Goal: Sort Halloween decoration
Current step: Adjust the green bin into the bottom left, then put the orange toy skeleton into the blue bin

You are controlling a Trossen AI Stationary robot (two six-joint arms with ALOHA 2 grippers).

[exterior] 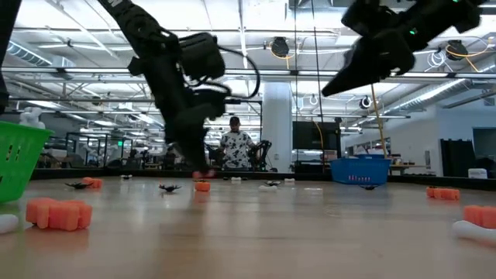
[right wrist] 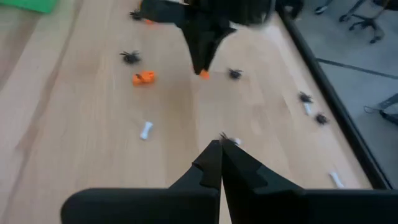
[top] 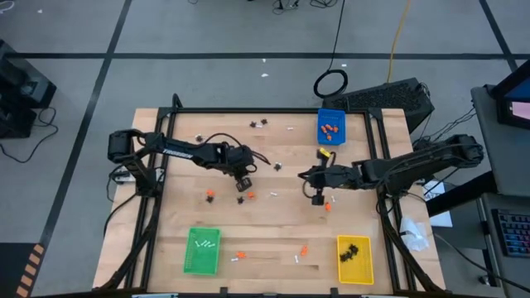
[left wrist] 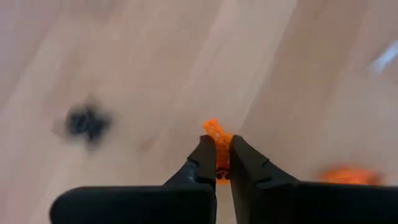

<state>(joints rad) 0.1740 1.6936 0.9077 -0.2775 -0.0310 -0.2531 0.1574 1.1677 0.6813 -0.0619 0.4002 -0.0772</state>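
Observation:
My left gripper (top: 245, 184) reaches down to the middle of the table and is shut on an orange lump (left wrist: 216, 132). The right wrist view shows that lump (right wrist: 204, 74) under its tips. A black spider shape (left wrist: 87, 121) and another orange lump (left wrist: 348, 175) lie close by on the wood. My right gripper (top: 304, 175) hangs well above the table (exterior: 325, 91), right of centre, and is shut. The thin black legs of a spider shape (right wrist: 224, 137) show on the table beyond its tips. My left gripper pinches the orange lump between its two fingertips (left wrist: 202, 155), coming steeply from above. The lump's far end (left wrist: 213, 127) sticks out past the tips. In the low view the lump (exterior: 202, 186) sits at table level. My right gripper holds nothing. It slants downward toward the table's left. Only part of the spider shows, and it lies on the table.
A blue tray (top: 331, 114) at the far right holds orange lumps. At the near left, a green tray (top: 202, 261) holds white sticks. A yellow tray (top: 354, 269) at the near right holds spiders. Loose lumps, spiders and white sticks lie scattered over the wood (top: 272, 194). A person stands far behind the table (exterior: 235, 147).

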